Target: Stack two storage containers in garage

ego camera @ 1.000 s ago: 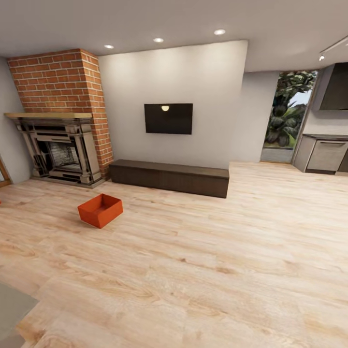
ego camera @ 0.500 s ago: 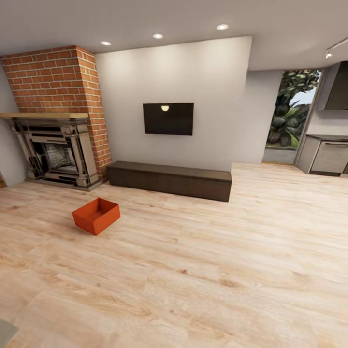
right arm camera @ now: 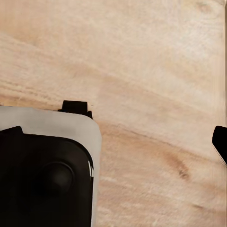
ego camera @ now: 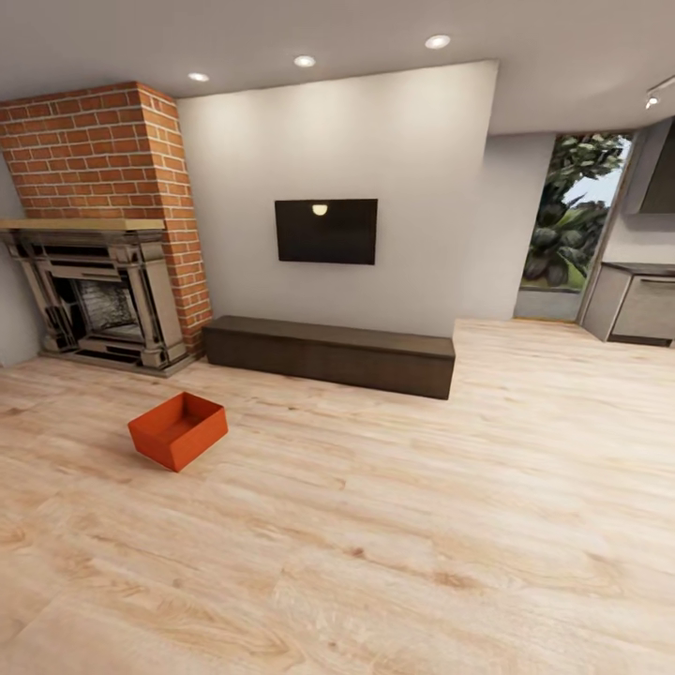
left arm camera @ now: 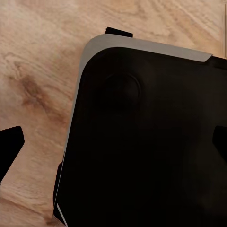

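We stand on light wood-plank flooring point(ego camera: 422, 525) facing a pale wall point(ego camera: 337, 141) with a dark television point(ego camera: 325, 231) mounted on it. Directly below the television a long, low dark cabinet point(ego camera: 328, 354) runs along the wall's base. Left of the television rises a brick fireplace point(ego camera: 103, 225) with a grey surround. Right of the television, a tall window point(ego camera: 570, 225) shows green foliage, with grey cabinets point(ego camera: 637, 305) beside it. Above the television, recessed ceiling lights point(ego camera: 305, 61) glow.
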Available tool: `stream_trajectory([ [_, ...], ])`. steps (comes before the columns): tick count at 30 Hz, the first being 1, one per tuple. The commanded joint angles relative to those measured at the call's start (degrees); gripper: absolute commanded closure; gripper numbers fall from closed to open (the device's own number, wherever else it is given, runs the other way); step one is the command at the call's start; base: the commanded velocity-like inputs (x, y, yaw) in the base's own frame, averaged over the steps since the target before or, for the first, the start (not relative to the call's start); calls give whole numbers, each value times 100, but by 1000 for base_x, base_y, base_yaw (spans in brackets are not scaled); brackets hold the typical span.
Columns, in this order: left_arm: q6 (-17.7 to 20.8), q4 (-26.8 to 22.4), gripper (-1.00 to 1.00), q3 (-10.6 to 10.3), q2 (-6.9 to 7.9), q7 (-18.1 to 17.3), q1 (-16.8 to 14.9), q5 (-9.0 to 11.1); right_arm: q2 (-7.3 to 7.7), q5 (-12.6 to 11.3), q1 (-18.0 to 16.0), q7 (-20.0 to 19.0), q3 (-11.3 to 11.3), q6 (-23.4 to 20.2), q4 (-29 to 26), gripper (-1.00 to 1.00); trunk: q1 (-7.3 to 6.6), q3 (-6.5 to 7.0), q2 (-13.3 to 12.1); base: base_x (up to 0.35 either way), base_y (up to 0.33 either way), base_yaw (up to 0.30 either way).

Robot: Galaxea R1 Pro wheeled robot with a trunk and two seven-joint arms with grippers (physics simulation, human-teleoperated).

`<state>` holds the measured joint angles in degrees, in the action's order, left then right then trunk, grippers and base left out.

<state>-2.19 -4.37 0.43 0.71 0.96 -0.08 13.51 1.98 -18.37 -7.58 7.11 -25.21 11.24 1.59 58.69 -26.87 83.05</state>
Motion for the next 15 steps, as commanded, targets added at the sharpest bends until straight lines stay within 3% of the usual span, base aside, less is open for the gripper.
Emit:
stream_trajectory([
  [1, 4, -2, -100, 1, -1, 9, -1, 22, 2, -73, -6, -12, -17, 49, 11, -100, 3, -5, 2, 322, 0, 0],
  [6, -18, -3, -100, 1, -1, 9, -1, 21, -4, -167, -6, -31, 6, 62, 9, -100, 3, -5, 2, 322, 0, 0],
  [15, 7, -6, -100, 1, -1, 9, -1, 21, -13, -102, -6, -42, -38, 64, 10, -100, 3, -5, 2, 322, 0, 0],
])
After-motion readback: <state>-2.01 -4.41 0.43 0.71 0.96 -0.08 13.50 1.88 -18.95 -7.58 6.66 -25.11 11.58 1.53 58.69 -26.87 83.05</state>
